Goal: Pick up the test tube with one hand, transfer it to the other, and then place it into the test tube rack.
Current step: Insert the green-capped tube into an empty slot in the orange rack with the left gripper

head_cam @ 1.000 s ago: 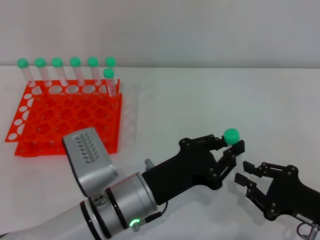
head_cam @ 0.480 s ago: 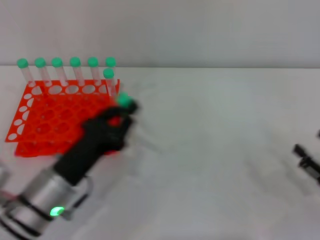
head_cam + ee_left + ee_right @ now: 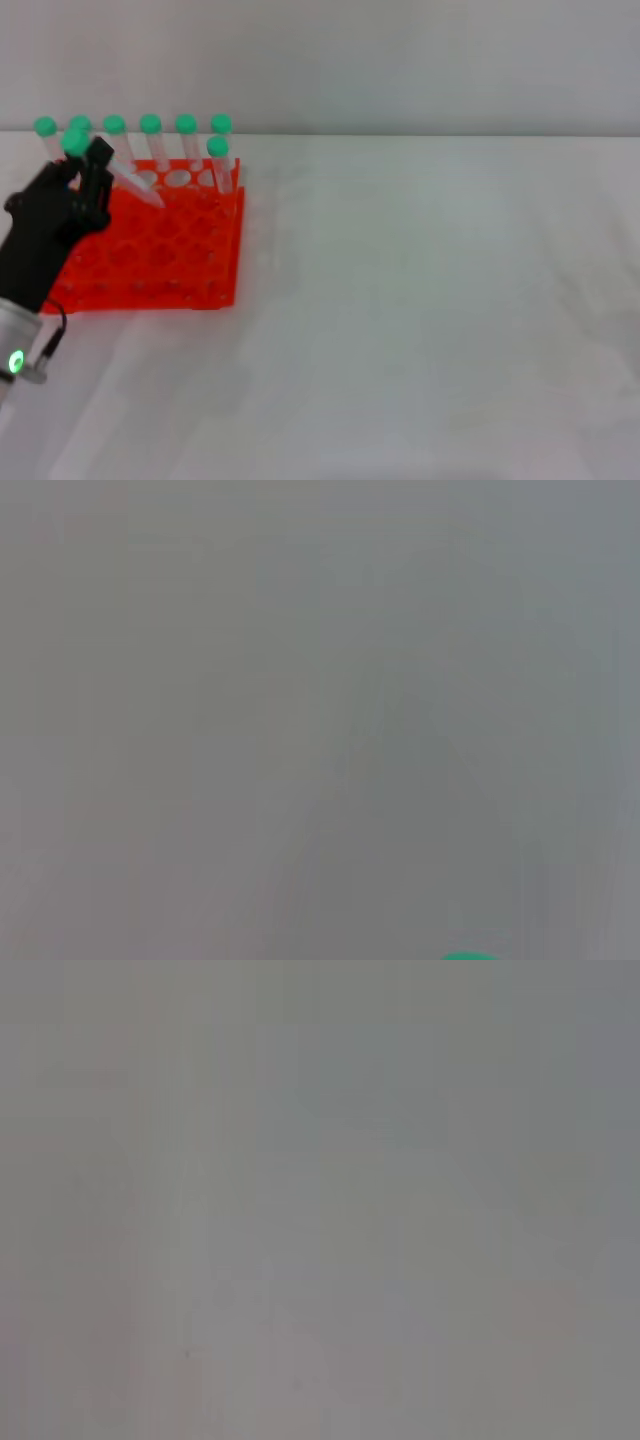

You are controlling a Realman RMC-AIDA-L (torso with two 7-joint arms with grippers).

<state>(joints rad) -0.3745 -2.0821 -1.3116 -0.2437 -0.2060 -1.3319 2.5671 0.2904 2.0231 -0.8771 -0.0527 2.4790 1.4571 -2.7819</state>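
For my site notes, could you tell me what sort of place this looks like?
Probably a lab bench mock-up: an orange-red test tube rack with green-capped tubes on a plain white table, and the left gripper holding a test tube.

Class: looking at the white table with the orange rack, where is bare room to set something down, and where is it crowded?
Free: the white table right of and in front of the orange-red plastic rack. Crowded: the rack's far row of green-capped tubes, and its left edge, where the left gripper holds a tilted clear green-capped tube.
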